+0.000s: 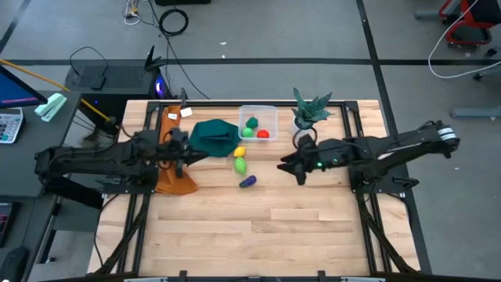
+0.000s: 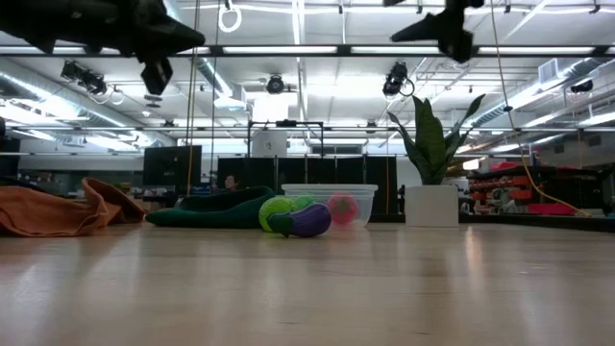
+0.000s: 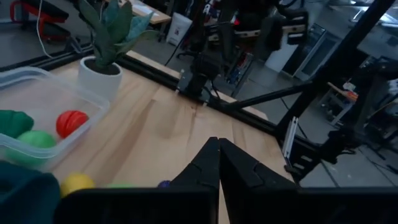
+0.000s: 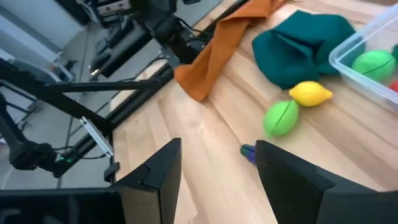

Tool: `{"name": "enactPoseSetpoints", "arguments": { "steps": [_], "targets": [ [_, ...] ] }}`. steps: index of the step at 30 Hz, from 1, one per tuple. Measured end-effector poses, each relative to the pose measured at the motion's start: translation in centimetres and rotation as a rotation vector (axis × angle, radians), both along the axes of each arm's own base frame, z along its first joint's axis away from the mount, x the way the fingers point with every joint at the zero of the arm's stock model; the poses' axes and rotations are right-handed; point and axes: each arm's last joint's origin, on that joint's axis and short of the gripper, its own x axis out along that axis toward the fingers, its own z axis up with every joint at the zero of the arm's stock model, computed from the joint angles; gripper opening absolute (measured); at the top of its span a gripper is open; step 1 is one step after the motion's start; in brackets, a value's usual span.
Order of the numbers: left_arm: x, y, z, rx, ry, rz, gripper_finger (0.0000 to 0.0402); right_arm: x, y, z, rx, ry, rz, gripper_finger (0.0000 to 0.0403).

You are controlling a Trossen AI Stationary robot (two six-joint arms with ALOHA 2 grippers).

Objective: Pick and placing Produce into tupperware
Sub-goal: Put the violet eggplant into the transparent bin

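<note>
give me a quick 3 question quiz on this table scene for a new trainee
1. Multiple choice: how many produce pieces lie inside the tupperware? A) none B) three C) five
2. True or false: the purple piece is already in the tupperware.
3. Fill in: the left gripper has its fingers ____, holding nothing.

Key
1. B: the red piece, the light green piece and the dark green piece.
2. False: it lies on the table, near the yellow piece and another light green piece.
3. shut. The right gripper is open above the table.
</note>
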Motion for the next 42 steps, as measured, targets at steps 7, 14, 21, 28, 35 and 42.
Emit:
{"name": "enactPoseSetpoints", "arguments": {
  "steps": [7, 14, 21, 28, 35, 42],
  "targets": [
    [-1.7, -0.2, -0.2, -0.014, -0.035, -0.002, 0.0021, 0.0, -1.9, 0.5, 0.039, -0.036, 0.010, 0.0167],
    [-2.6, -0.4, -0.1, -0.014, -0.039, -0.003, 0.0016, -4.5, -2.1, 1.9, 0.037, -0.139, -0.037, 0.0165],
    [-2.7, -0.4, -0.2, -0.015, -0.028, -0.002, 0.0011, -9.1, -2.2, -0.4, 0.091, -0.232, -0.138, 0.0153],
    [-2.7, -0.4, -0.3, -0.015, -0.022, -0.001, 0.0032, -11.1, -2.5, -3.2, 0.108, -0.249, -0.158, 0.0145],
    [-2.7, -0.2, -0.2, -0.127, -0.041, 0.052, 0.0037, -11.3, -2.5, -5.8, 0.140, -0.287, -0.126, 0.0144],
    [-2.8, 0.3, -0.3, -0.109, -0.028, 0.151, 0.0053, -10.7, -2.5, -8.7, 0.160, -0.177, -0.062, 0.0146]
  ]
}}
